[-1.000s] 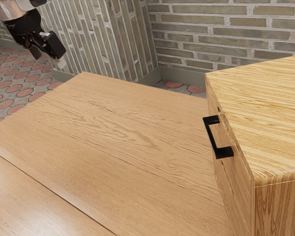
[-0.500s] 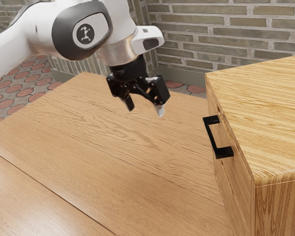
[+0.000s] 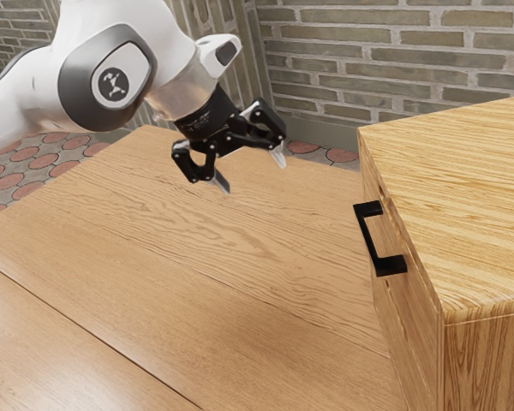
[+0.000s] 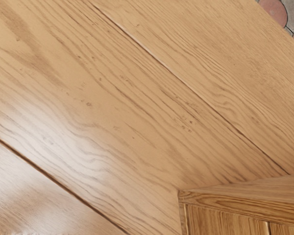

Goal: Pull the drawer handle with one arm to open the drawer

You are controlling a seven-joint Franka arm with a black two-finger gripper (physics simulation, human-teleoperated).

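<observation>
The gripper (image 3: 253,174) hangs above the tabletop (image 3: 197,265) with its two black fingers spread wide. It holds nothing and touches nothing (there is clear air between the fingertips and the wood below). It sits over the far part of the tabletop, a little in from the far edge, at the end of the white arm (image 3: 103,73) that comes in from the exterior view's left.

Nearest the camera, at the tabletop's edge on the exterior view's right, stands a wooden cabinet (image 3: 463,188). The drawer (image 3: 403,317) in its front face lies flush with the body, so its inside is hidden. The black drawer handle (image 3: 375,240) juts from that front, well apart from the gripper and toward the exterior view's right of it.

In the wrist view the plank seams of the tabletop (image 4: 112,98) run across under the hand, and a top corner of the cabinet (image 4: 235,200) shows.

Beyond the tabletop's far edge are a patterned tile floor (image 3: 34,163) and a brick wall (image 3: 394,51).
</observation>
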